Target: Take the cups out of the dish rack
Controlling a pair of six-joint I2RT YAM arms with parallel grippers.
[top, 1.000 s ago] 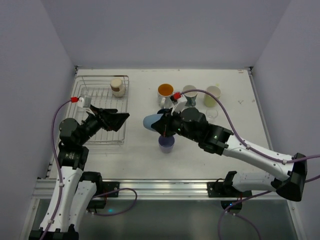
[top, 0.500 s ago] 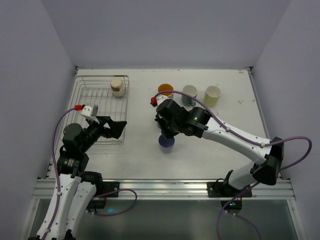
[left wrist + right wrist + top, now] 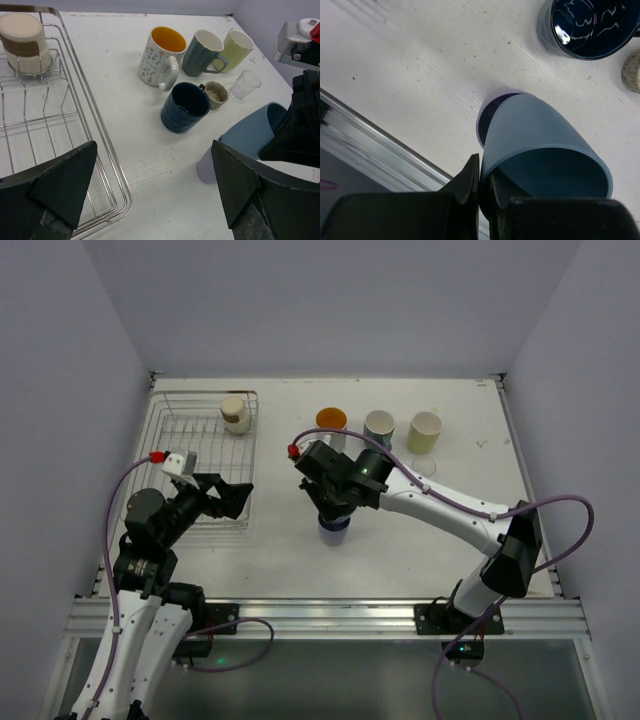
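Observation:
My right gripper (image 3: 334, 502) is shut on the rim of the light blue cup (image 3: 545, 145), one finger inside and one outside. It holds the cup tilted, just over the lavender cup (image 3: 487, 116) that stands on the table (image 3: 470, 410). Both cups show in the left wrist view, light blue (image 3: 250, 134) above lavender (image 3: 206, 169). A beige cup (image 3: 235, 412) stands in the far corner of the dish rack (image 3: 170, 445). My left gripper (image 3: 232, 496) is open and empty over the rack's near right corner (image 3: 107, 200).
The orange-inside mug (image 3: 162, 55), grey mug (image 3: 202, 52) and yellow-green cup (image 3: 235, 47) stand in a row at the back. The navy mug (image 3: 185, 106), a small speckled cup (image 3: 216, 94) and the clear glass (image 3: 245, 84) stand in front of them.
My right arm has swung left and turned, bringing the light blue cup down close to the lavender cup. My left gripper has drawn back towards the near edge of the rack.

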